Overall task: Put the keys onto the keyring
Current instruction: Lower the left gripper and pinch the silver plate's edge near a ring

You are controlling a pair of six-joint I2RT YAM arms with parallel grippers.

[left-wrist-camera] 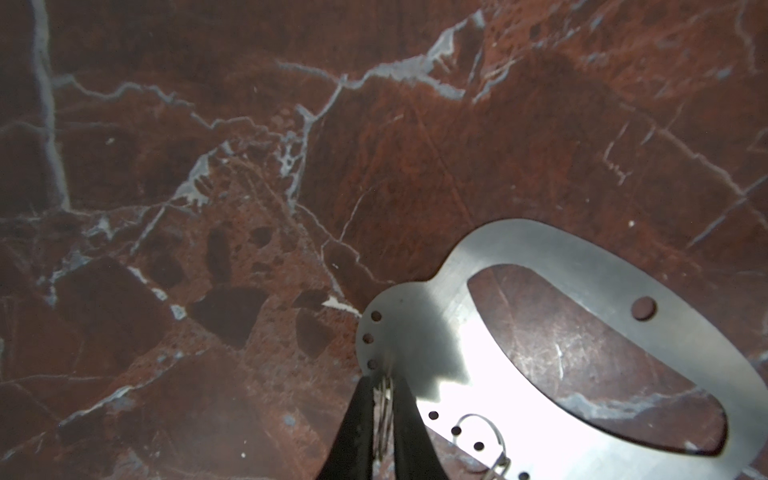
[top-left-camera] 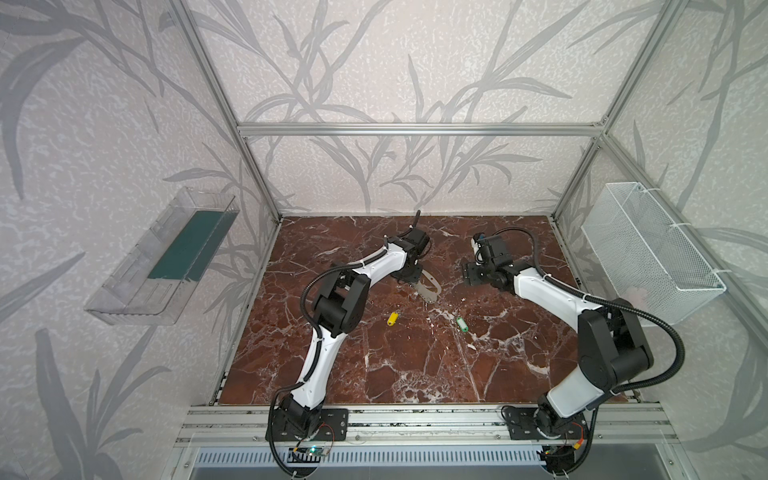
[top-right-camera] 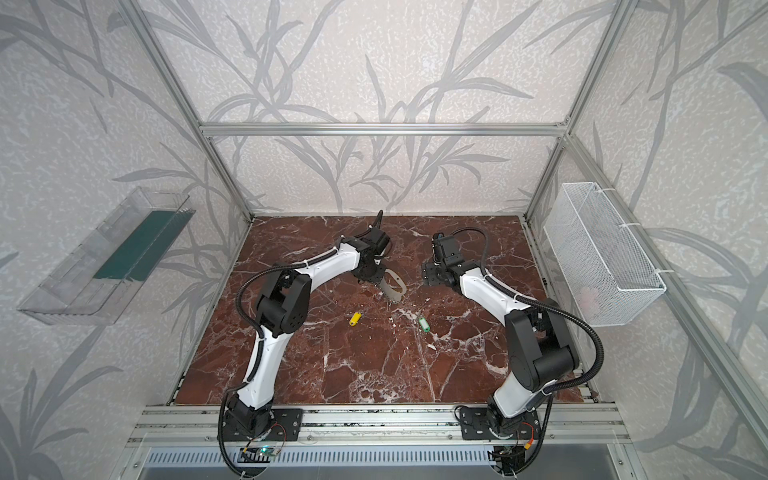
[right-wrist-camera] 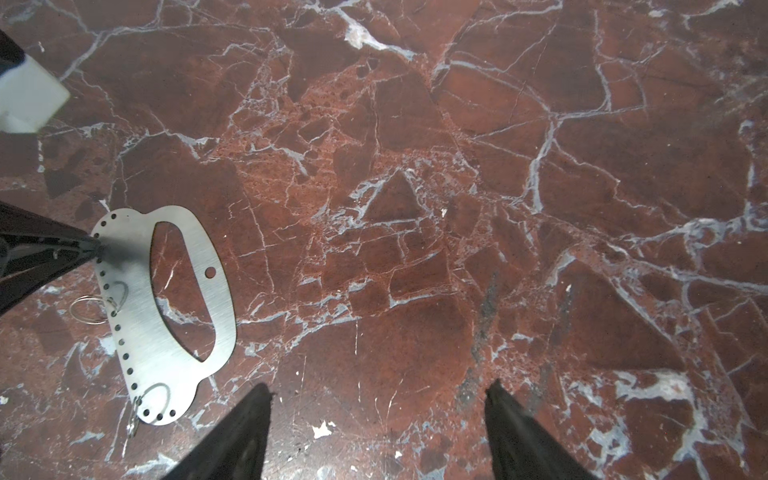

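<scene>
- The yellow key tag (top-left-camera: 392, 318) lies loose on the red marble-patterned table top (top-left-camera: 374, 365), nearer the robot's base than the keyring and apart from it.
- The left gripper (left-wrist-camera: 382, 374) is clenched on the keyring (left-wrist-camera: 415, 316). Its fingertips nip the plate's edge right at the row of small holes, as the right wrist view also shows (right-wrist-camera: 93, 245).
- The keyring sits mid-table in both top views (top-left-camera: 430, 289) (top-right-camera: 394, 286). Whether it rests flat or is tipped up I cannot tell.
- Two thin wire rings (right-wrist-camera: 89, 309) hang from holes along that edge, and these look like the places for the keys.
- The green key tag (top-left-camera: 461, 324) lies on the table, right of the yellow one and well apart from it.
- The right gripper (right-wrist-camera: 378, 395) is released, jaws wide with nothing between them, hovering over bare table beside the keyring.
- The step in hand is likely steadying the plate. The left grip should stay firm, leave the wire rings uncovered and turn them towards the right arm.
- The right gripper should then take a tag by its body, leaving its end free.
</scene>
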